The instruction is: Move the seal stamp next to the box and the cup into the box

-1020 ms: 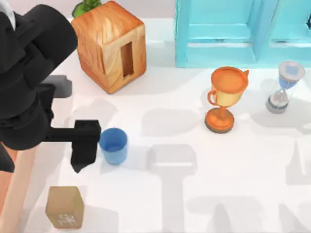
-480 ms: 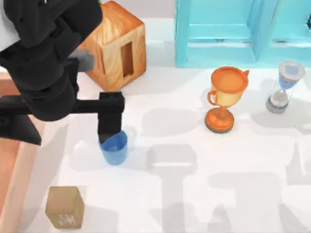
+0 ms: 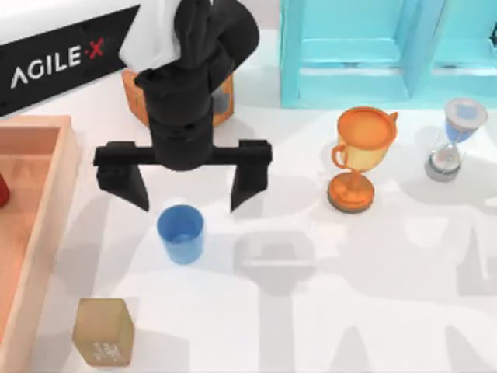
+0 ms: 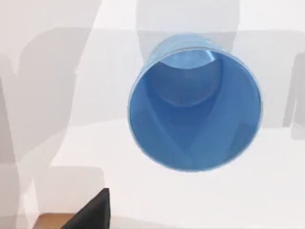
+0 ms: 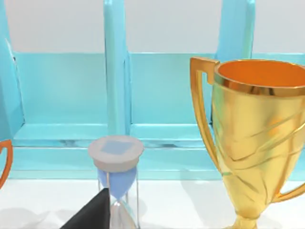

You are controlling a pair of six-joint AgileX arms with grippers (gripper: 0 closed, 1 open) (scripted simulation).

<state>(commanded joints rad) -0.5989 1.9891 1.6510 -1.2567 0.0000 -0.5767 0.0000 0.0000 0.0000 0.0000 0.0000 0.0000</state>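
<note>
The blue cup (image 3: pixel 181 233) stands upright on the white table, and the left wrist view looks straight down into the cup (image 4: pixel 195 102). My left gripper (image 3: pixel 189 189) hovers just behind and above it, open wide, with one finger on each side and nothing held. The tan seal stamp (image 3: pixel 103 332) sits near the front edge, left of the cup. The peach box (image 3: pixel 66 179) lies along the table's left side. My right arm stays parked at the right.
A glossy wooden cube (image 3: pixel 223 97) is partly hidden behind my left arm. An orange trophy (image 3: pixel 359 159), an hourglass (image 3: pixel 453 140) and a turquoise cabinet (image 3: pixel 373 54) stand at the back right. A red object (image 3: pixel 2 190) lies in the box.
My left arm has swung right from the table's left edge and turned, so its open fingers now straddle the spot over the cup. The box is uncovered. Cup and stamp have not moved.
</note>
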